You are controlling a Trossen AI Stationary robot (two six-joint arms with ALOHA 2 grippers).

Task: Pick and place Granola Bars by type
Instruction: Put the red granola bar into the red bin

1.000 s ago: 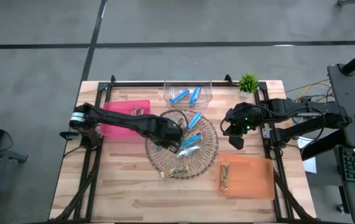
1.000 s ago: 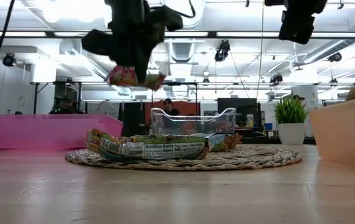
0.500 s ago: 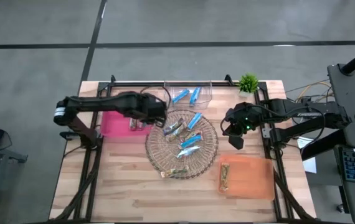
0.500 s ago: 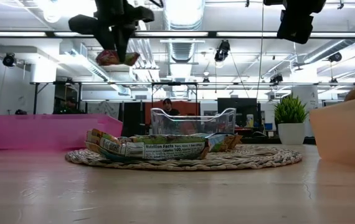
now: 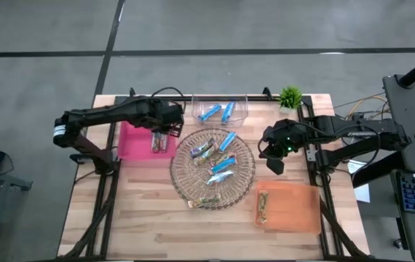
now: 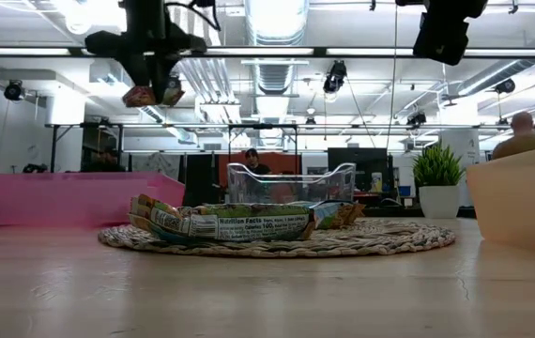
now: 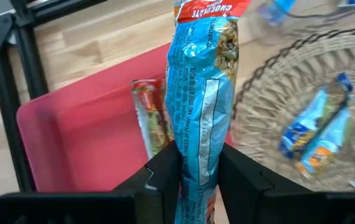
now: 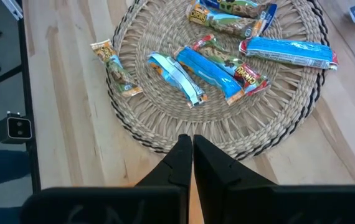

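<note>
My left gripper (image 5: pixel 165 131) is shut on a light-blue granola bar with a red end (image 7: pixel 201 81), above the right end of the pink tray (image 5: pixel 136 144). In the low view the bar (image 6: pixel 153 94) shows under the fingers, high over the table. Two bars lie in the pink tray. Several blue, silvery and brownish bars (image 8: pixel 215 68) lie on the round wicker tray (image 5: pixel 247 182). My right gripper (image 8: pixel 192 149) is shut and empty, raised off the wicker tray's right side (image 5: pixel 274 161). My left gripper pinches the bar's two long sides (image 7: pixel 197 163) between its two fingers (image 7: pixel 165 171), near one end of the bar. The red end (image 7: pixel 205 9) sticks out past the fingers. The bar is lifted clear, above the pink tray.
A clear box (image 5: pixel 220 109) with blue bars stands at the far edge. An orange tray (image 5: pixel 295 207) at the near right holds a brownish bar (image 5: pixel 263 206). A small green plant (image 5: pixel 290 97) stands at the far right. People show in the room behind the table.
My left gripper has carried the bar up off the wicker tray and toward the table's left and far edges. It now stands over the pink tray's right end. The bar stays shut in the fingers and clear of everything.
</note>
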